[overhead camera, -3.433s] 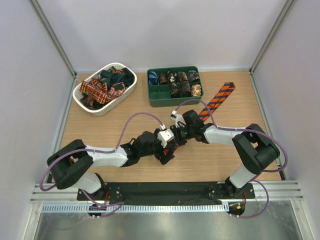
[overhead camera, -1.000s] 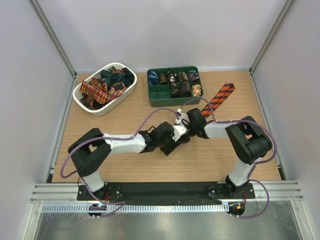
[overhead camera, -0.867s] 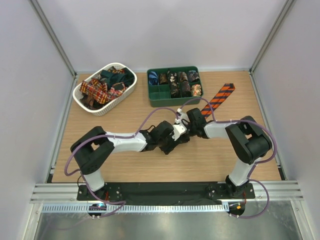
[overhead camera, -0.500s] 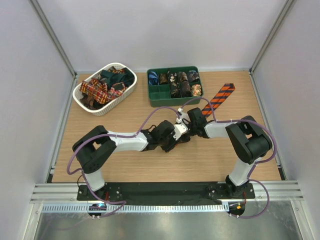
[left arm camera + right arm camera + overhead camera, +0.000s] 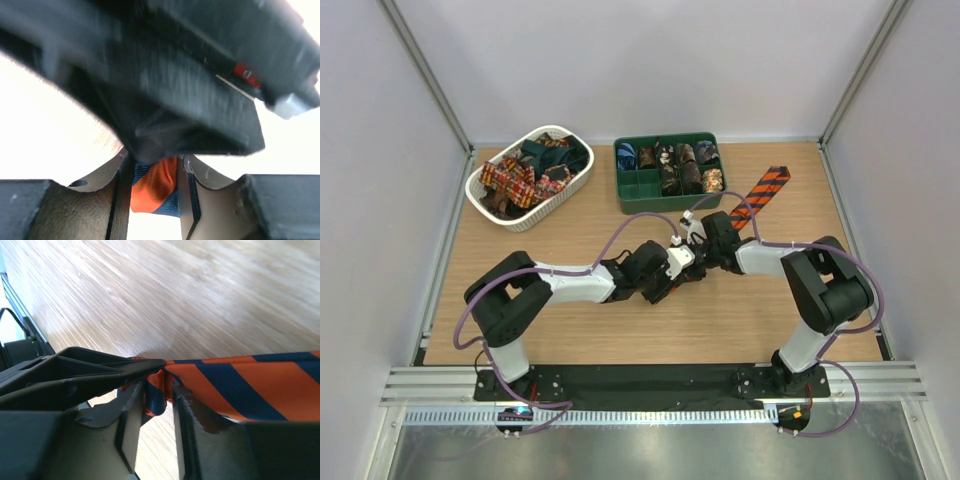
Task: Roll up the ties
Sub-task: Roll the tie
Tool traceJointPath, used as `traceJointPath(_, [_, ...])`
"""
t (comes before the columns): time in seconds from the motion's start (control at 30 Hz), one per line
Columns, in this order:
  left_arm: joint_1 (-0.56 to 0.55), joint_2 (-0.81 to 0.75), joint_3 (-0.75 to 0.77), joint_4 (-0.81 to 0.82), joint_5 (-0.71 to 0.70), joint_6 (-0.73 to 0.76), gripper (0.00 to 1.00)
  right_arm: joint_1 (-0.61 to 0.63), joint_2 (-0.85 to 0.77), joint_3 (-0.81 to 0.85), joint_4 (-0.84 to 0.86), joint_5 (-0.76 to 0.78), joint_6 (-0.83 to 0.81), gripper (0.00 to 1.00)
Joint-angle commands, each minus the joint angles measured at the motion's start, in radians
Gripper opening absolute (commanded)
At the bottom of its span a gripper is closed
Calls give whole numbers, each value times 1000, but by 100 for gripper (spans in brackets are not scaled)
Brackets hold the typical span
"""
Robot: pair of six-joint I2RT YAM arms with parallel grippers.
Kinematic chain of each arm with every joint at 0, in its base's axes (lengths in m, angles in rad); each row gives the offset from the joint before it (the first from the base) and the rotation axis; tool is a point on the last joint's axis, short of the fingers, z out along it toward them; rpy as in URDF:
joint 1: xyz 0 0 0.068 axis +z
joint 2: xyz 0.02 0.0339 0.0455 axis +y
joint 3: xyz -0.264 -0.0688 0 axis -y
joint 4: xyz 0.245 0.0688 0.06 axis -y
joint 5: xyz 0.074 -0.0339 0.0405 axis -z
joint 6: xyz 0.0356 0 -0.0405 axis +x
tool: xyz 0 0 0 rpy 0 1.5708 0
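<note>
The top view shows the table (image 5: pixel 520 250), one white basket (image 5: pixel 532 217) upper left, one green tray (image 5: pixel 665 208) top centre. One striped tie (image 5: pixel 760 195) runs from right of the tray to mid-frame. The wrist views show its fold between the fingers: the left gripper (image 5: pixel 154 175) pinches it narrowly, while the right gripper (image 5: pixel 157 395) stands partly apart around it, grip unclear.

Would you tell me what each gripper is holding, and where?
The left gripper pinches the tie at its folded end; the right gripper straddles that end, grip unclear.
</note>
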State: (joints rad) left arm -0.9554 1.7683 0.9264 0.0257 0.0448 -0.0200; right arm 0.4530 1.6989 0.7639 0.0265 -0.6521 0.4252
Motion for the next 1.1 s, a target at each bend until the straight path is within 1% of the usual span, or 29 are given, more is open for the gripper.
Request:
traceJointPath(0.0, [-3, 25, -20, -17, 0, -14, 26, -20, -61, 14, -3, -6, 20, 33])
traceJointPath(0.1, [-3, 30, -17, -17, 0, -14, 26, -22, -74, 12, -10, -24, 21, 29])
traceJointPath(0.13, [-3, 31, -15, -18, 0, -15, 26, -20, -79, 0, 1, -32, 26, 24])
traceJointPath(0.3, [-5, 29, -15, -17, -3, -15, 26, -22, -81, -23, 56, -98, 75, 11])
traceJointPath(0.5, [-3, 29, -14, -18, -6, -11, 27, -19, -38, -44, 101, -135, 93, 2])
traceJointPath(0.67, [-3, 31, -11, -20, -11, -11, 27, -19, 39, -44, 104, -95, 77, 1])
traceJointPath(0.77, [-3, 31, -6, -23, -19, -12, 29, -19, 59, -31, 90, -69, 61, 1])
traceJointPath(0.83, [-3, 33, 2, -23, -25, -20, 32, -19, 68, -17, 84, -61, 57, 1])
traceJointPath(0.87, [-3, 31, 5, -45, -25, -21, 37, -19, 74, -12, 82, -63, 55, 1])
traceJointPath(0.97, [-5, 28, 12, -47, -22, -29, 49, -17, 74, -3, 72, -61, 41, 1])
traceJointPath(1.07, [-3, 20, 23, -55, -23, -23, 52, -19, 68, -3, 67, -61, 34, 1])
